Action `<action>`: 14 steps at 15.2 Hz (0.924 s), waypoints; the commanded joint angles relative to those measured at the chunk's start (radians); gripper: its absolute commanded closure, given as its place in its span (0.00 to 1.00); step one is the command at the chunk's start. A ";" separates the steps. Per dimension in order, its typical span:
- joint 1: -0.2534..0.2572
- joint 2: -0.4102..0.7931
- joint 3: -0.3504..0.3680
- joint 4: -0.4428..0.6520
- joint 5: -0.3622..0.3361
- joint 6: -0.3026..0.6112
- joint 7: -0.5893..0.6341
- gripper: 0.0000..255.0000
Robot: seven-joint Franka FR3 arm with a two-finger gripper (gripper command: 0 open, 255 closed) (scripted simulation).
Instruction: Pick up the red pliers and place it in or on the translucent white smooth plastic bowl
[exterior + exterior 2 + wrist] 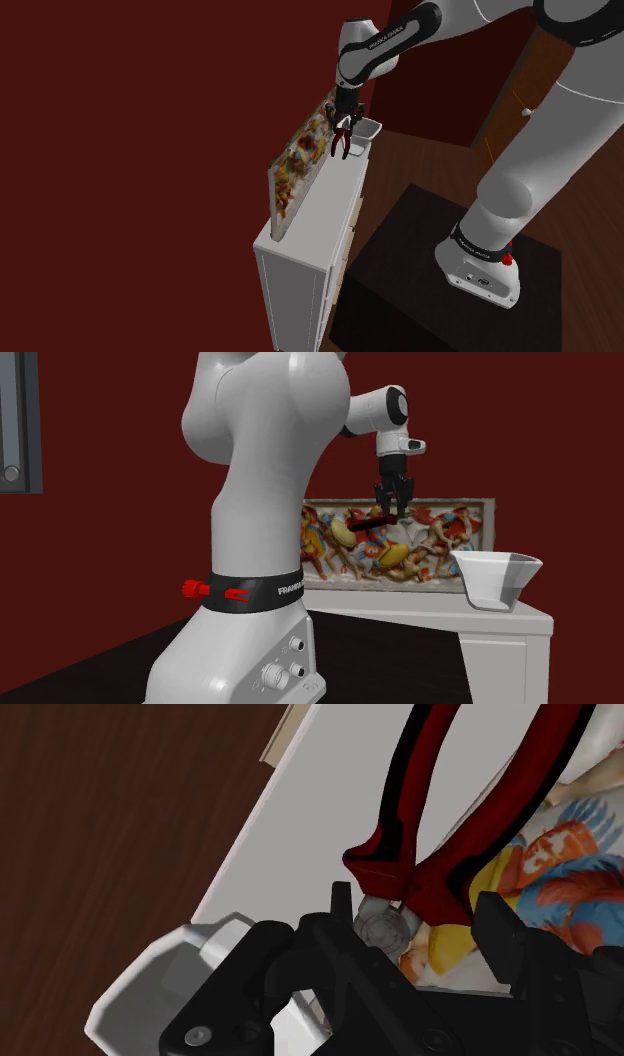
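My black gripper [346,124] is shut on the red pliers [342,144] and holds them in the air above the white cabinet top [318,225]. In the second exterior view the gripper [390,512] hangs in front of the painting, and the dark red pliers [369,523] stick out sideways from it. The white bowl [497,580] stands on the cabinet top, lower and towards that view's right. From the wrist, the gripper [410,909] clasps the pliers [440,814] near their metal head, handles pointing away. The bowl [170,979] lies beside one finger [325,939].
A colourful painting [298,160] leans along the cabinet's back edge, close behind the gripper. The bowl [369,128] sits at the cabinet's far end. The cabinet has drawers on its front [338,270]. A dark stand [410,270] and wooden floor [110,824] lie beside it.
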 commanded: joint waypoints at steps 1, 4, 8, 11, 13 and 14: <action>-0.023 0.040 -0.023 0.042 -0.005 -0.002 -0.045 1.00; -0.056 0.091 -0.053 0.112 -0.005 -0.019 -0.108 1.00; -0.100 0.169 -0.087 0.222 -0.002 -0.048 -0.189 1.00; -0.132 0.234 -0.109 0.317 0.004 -0.076 -0.246 1.00; -0.153 0.281 -0.121 0.387 0.008 -0.098 -0.283 1.00; -0.164 0.306 -0.126 0.424 0.011 -0.111 -0.301 1.00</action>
